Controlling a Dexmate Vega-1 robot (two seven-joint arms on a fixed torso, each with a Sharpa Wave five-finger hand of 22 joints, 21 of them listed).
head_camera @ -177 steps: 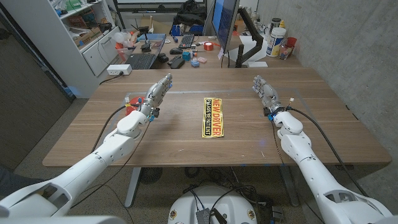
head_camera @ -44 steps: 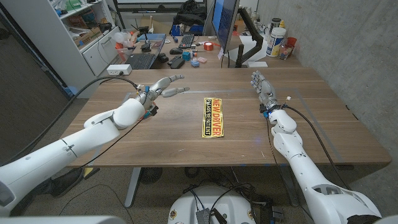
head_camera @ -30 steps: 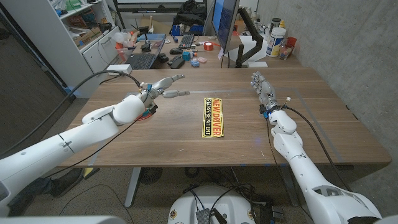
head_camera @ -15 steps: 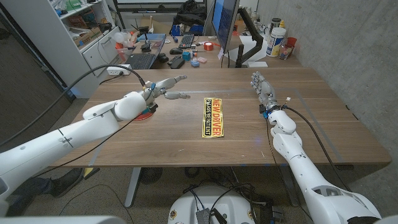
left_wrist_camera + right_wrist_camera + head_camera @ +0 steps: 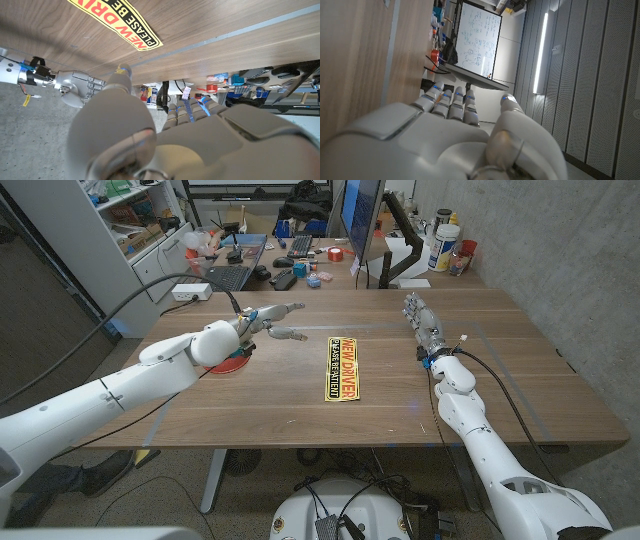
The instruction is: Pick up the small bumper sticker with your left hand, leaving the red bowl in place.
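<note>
The small bumper sticker (image 5: 345, 368), yellow and black with red lettering, lies flat near the middle of the wooden table (image 5: 520, 380). My left hand (image 5: 266, 320) hovers to its left with fingers apart, pointing toward the sticker and holding nothing. The red bowl (image 5: 231, 361) sits just behind that hand, partly hidden under my left wrist. My right hand (image 5: 424, 326) hovers above the right of the table, open. In the left wrist view the sticker (image 5: 124, 24) lies beyond my left hand (image 5: 150, 135), with the right hand (image 5: 75, 86) further off.
A white box (image 5: 190, 292) sits at the table's far left corner. Behind the table stands a cluttered desk with a keyboard (image 5: 301, 246), a monitor (image 5: 362, 215) and a white bottle (image 5: 445, 246). Shelves (image 5: 130, 220) stand at the back left.
My left arm has swung rightward, carrying the hand past the red bowl and closer to the sticker. The sticker, bowl and right hand have stayed put.
</note>
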